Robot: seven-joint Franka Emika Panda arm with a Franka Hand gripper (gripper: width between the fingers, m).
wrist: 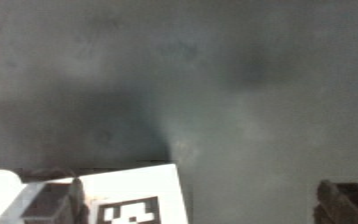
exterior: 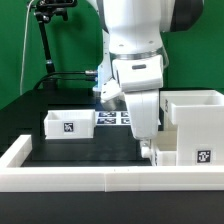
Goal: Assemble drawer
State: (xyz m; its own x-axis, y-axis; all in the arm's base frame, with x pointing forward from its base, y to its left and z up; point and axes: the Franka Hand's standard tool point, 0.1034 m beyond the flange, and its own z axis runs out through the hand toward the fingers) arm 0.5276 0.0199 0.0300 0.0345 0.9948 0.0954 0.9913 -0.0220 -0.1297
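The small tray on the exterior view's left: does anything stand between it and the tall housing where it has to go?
Yes, the robot's own gripper. It hangs low between the tray and the housing, close beside the housing. No loose part shows on that stretch. The marker board lies flat further back, seemingly off the path.

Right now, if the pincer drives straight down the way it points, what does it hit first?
Most likely bare table: the wrist view shows dark surface between the fingers. A tagged white tray sits by one finger, so it could clip that edge; depth is unclear.
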